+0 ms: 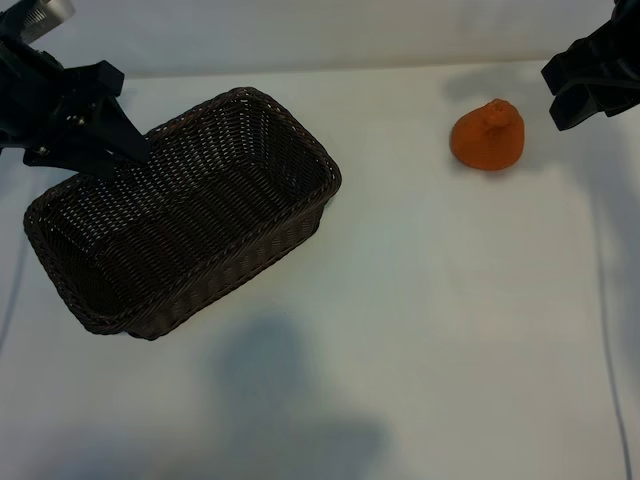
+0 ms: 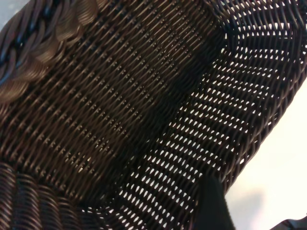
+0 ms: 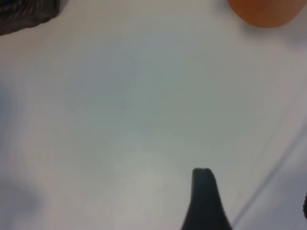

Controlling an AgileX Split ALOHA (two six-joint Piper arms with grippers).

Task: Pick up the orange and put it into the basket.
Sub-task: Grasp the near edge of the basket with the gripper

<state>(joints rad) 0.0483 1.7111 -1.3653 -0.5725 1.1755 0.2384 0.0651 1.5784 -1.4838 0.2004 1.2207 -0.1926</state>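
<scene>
White table (image 3: 144, 105) filling most of view. Orange (image 3: 261, 12) sitting at frame edge, only part showing, resting on table. Dark basket corner (image 3: 26, 12) showing at opposite corner, well apart from orange. One black right gripper fingertip (image 3: 206, 196) hanging above bare table, touching nothing.

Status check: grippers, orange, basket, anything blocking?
Left gripper open over the basket rim. Right gripper open, empty, beside the orange. Orange on the table, outside basket. Path between them bare.
</scene>
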